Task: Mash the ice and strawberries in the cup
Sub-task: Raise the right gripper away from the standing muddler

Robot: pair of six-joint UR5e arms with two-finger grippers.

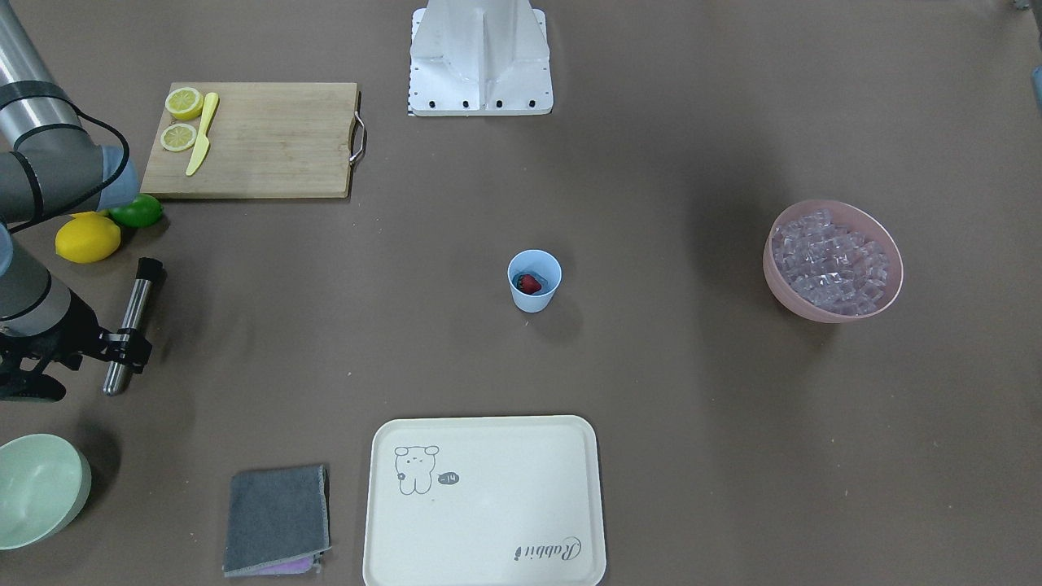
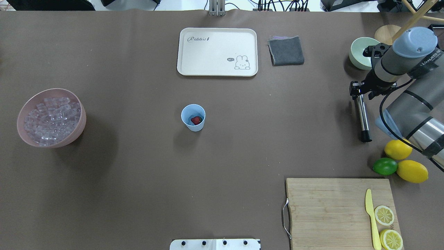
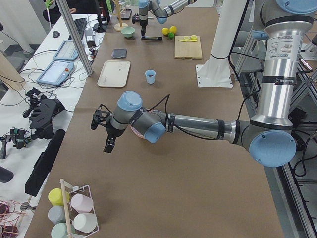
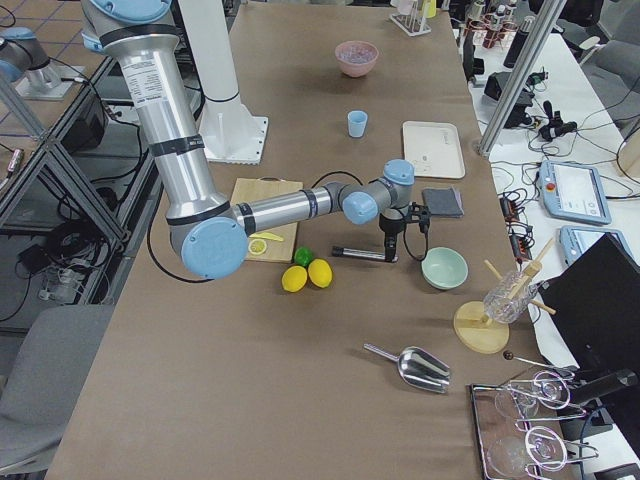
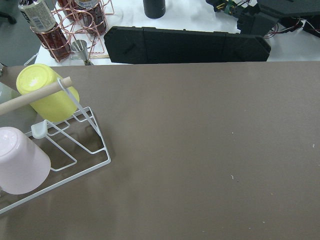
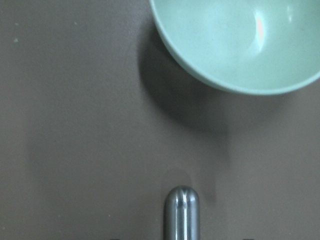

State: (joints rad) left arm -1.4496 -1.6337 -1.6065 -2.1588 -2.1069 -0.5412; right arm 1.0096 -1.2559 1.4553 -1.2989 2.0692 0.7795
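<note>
Light blue plastic cup [image 2: 193, 118] is parked dead centre of the brown table, upright and well apart from everything else, I'd guess so either arm can reach it. The small red strawberry [image 2: 196, 120] with its green cap is sitting down inside. Whether any ice is in there with it, can't tell, too small. The heap of clear ice cubes [image 2: 50, 119] is over in the round pink plastic bowl [image 2: 80, 130] on the robot's left side of the table.

The action is on the other side. The right gripper [image 2: 360, 93] is down on a long steel muddler rod with a black tip [image 2: 363, 119], which lies flat near the pale green bowl [image 2: 355, 57]. It's at the end away from the robot, opposite the black tip. The fingers sit one on each side of the rod, but they're not squeezing it, just straddling it. Taking it by that end made sense to me, since it left the long part free to go down into the cup.

The left gripper [image 3: 108, 143] hangs in the air past the pink bowl, near a white wire cup rack [image 5: 106, 157], out of the way. It's spread wide open.

My read: the rod is just being put back down.
</note>
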